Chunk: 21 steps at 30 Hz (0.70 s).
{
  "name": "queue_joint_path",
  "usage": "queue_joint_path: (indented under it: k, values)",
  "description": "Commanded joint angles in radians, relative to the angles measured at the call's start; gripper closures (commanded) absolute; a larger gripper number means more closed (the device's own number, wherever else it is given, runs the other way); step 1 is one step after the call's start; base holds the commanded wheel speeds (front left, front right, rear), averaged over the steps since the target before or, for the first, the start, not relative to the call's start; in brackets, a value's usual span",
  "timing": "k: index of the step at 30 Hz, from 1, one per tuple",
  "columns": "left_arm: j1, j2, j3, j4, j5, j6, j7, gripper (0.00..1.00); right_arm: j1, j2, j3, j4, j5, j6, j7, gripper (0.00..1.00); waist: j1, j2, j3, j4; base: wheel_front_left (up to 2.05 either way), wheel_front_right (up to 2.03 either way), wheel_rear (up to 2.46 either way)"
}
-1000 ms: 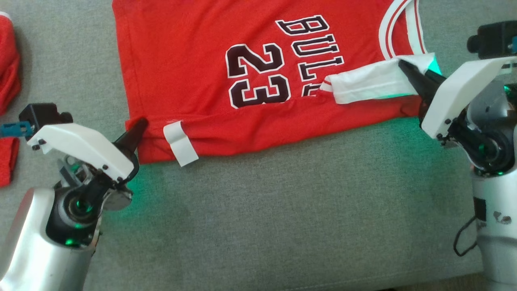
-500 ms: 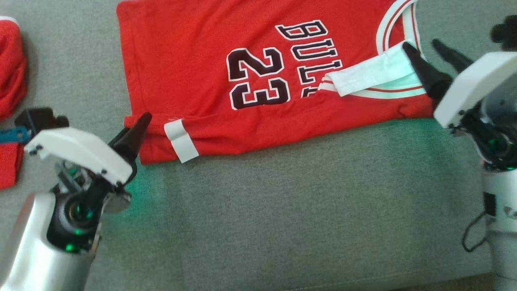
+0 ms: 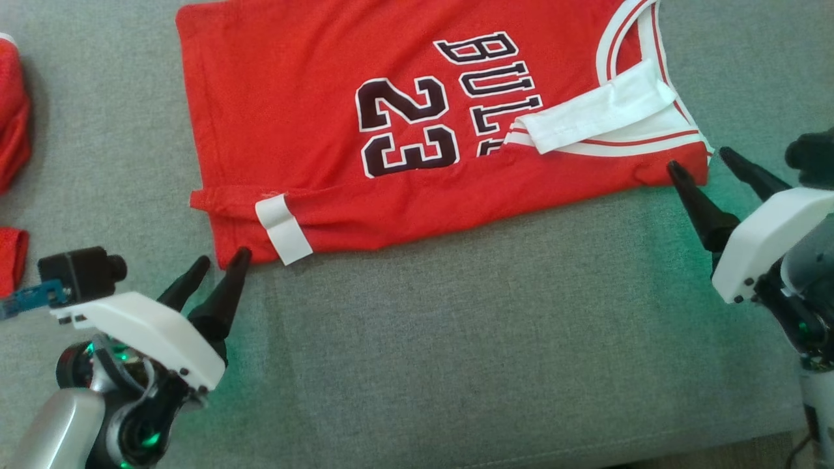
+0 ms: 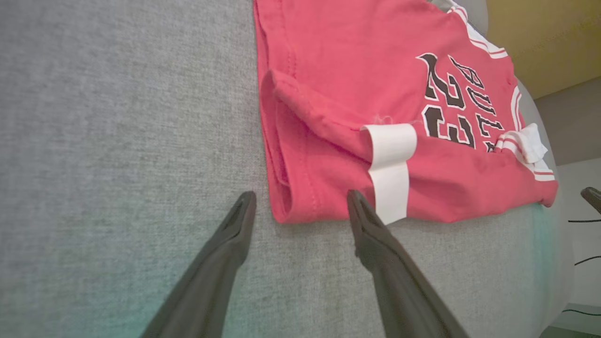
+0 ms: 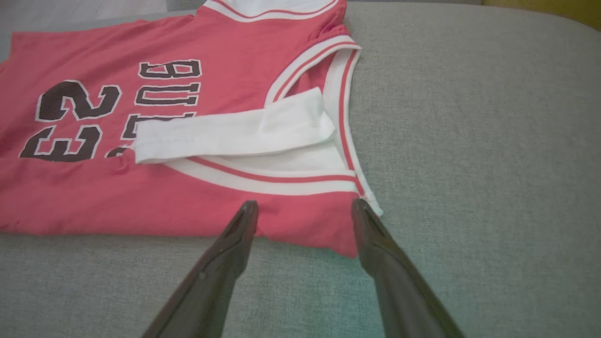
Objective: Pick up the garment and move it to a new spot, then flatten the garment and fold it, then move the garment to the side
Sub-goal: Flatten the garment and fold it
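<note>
The left gripper (image 3: 222,257) stood with its two dark fingers spread apart and nothing between them, tips up against the near left corner of the red jersey (image 3: 293,98). In the left wrist view that hem corner sat in the gap between the tips; whether either finger touched the cloth could not be told. The right gripper (image 3: 699,159) was likewise spread wide and empty, its tips at the jersey's near right corner, just below the striped armhole trim (image 3: 642,146). In the right wrist view both tips overlapped the cloth's near edge, and contact could not be judged there either.

Between the two grippers the jersey lay spread across the grey cushion (image 3: 456,339), hem toward the robot's left and shoulders toward its right. Its near side was folded up over the front in one long band, which hid the end of the lettering beside the black number 23. A white label (image 3: 283,228) wrapped over that fold near the left corner. Toward the right, a white strip of fabric (image 3: 599,114) lay turned over on the chest next to the trim. Well apart, at the head view's left edge, sat more red cloth (image 3: 13,117)
</note>
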<state>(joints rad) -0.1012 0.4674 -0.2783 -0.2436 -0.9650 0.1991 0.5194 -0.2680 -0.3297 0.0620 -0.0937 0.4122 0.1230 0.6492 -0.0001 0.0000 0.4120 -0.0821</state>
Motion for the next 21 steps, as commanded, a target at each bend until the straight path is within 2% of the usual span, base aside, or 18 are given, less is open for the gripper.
queue_joint_path:
  k: [1,13,21]
  values:
    - [-0.033,0.025,0.040,-0.030,0.015,-0.006,-0.007,0.00,-0.009,-0.010,-0.001,-0.035,-0.011,0.008,-0.013,0.00,0.0001,0.0000,0.006,-0.002,0.00,0.00,0.00]
    - [-0.115,0.045,-0.011,0.064,0.088,-0.025,-0.002,0.00,-0.054,0.023,-0.024,0.077,-0.108,0.008,-0.069,0.00,0.0001,0.0000,0.030,-0.010,0.00,0.00,0.00]
    - [-0.148,0.036,-0.040,0.108,0.098,-0.040,0.004,0.00,-0.124,0.047,-0.012,0.176,-0.129,0.008,-0.071,0.00,0.0001,0.0000,0.058,-0.006,0.00,0.00,0.00]
